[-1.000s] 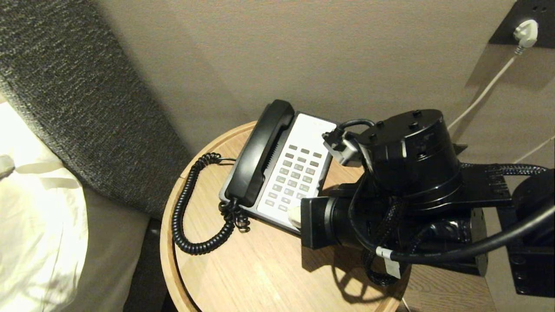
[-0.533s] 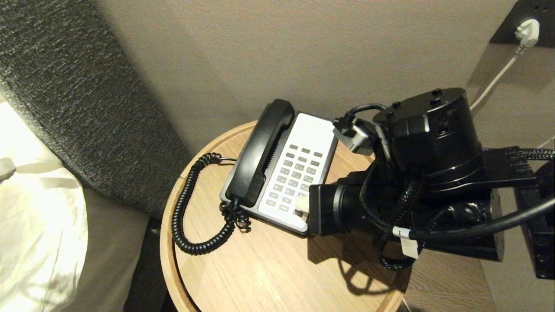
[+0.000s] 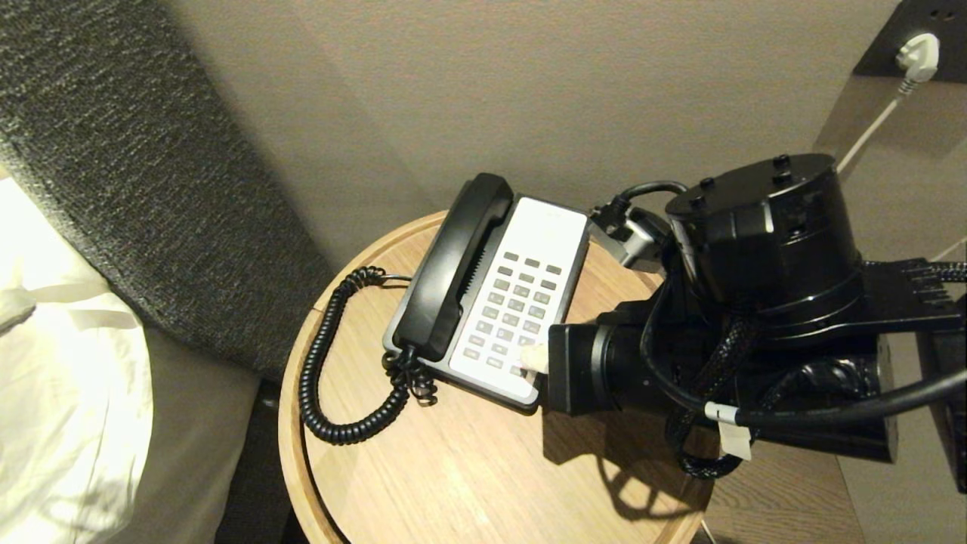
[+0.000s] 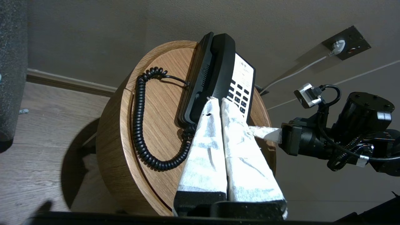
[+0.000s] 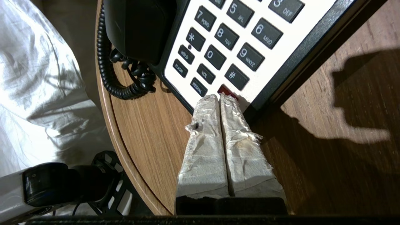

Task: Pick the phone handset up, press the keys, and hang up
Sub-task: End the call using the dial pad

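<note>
So far the phone handset (image 3: 452, 270) lies seated in its cradle along the left side of the phone base (image 3: 529, 249), its coiled cord (image 3: 325, 363) looping out across the round wooden worktop (image 3: 453, 476). From how things lie, the handset sits where a finished call would leave it, but the pictures alone cannot say whether it has been lifted and put back or not lifted at all.

The right pincer (image 5: 218, 97) is at the keypad. Its two white-wrapped fingers are pressed together, holding nothing, and their tips rest at the near corner of the base, right at the red key (image 5: 227, 91) below the hash key. In the head view the pale tip (image 3: 535, 358) meets the lowest row of keys. That reads as key pressing in hand: the closed tips serve as a single poking point.

The left pincer (image 4: 218, 100) is also closed and empty. It hangs apart from the worktop, aimed toward the handset without touching it.

My judgement: the pressing step is under way or just ending, with the handset down on its rest. If the lift has not been done, it and the hang-up remain; if it has, little is left but to draw the right arm clear of the base.
</note>
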Controlling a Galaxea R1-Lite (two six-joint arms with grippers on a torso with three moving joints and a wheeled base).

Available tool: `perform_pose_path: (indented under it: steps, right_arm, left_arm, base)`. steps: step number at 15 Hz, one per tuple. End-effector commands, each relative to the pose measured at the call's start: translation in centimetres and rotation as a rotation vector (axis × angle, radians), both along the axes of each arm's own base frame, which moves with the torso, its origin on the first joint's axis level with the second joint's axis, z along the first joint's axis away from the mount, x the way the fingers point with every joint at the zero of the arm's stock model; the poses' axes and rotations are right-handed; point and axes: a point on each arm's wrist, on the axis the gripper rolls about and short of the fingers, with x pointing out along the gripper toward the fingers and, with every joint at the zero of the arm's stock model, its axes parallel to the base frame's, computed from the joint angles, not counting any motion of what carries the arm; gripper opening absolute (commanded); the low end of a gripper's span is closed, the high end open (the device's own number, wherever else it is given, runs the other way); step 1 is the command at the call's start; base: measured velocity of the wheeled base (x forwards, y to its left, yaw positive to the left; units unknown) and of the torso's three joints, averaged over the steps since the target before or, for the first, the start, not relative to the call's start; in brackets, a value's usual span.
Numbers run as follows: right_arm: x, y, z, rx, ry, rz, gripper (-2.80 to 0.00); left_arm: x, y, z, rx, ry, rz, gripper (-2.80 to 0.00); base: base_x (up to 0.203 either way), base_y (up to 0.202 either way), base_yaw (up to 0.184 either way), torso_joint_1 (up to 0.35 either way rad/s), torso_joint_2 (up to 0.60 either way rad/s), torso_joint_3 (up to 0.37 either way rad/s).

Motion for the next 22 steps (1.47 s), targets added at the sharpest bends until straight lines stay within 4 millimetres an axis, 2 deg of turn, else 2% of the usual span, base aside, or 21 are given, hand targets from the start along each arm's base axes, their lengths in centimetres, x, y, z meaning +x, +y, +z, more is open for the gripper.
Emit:
perform_pose_path:
  steps: [1,17,22]
  right_arm:
    - [0.0,0.1,-0.3,-0.006,0.007,-0.001,-2.8]
    - [0.4,0.6,-1.9,-0.047,0.028,0.0,-2.8]
    - [0.3,0.5,-1.3,-0.032,0.016,0.0,-2.8]
  left_arm:
    - [-0.1,0.1,-0.1,-0.003,0.001,0.0,-2.8]
    - [-0.3,0.1,-0.1,-0.018,0.004,-0.013,-2.8]
    - [-0.3,0.1,-0.1,-0.018,0.005,-0.013,-2.8]
  base:
    - [0.0,0.0,0.0,0.0,0.0,0.0]
    - [0.0,0.0,0.0,0.0,0.0,0.0]
    - [0.0,0.0,0.0,0.0,0.0,0.0]
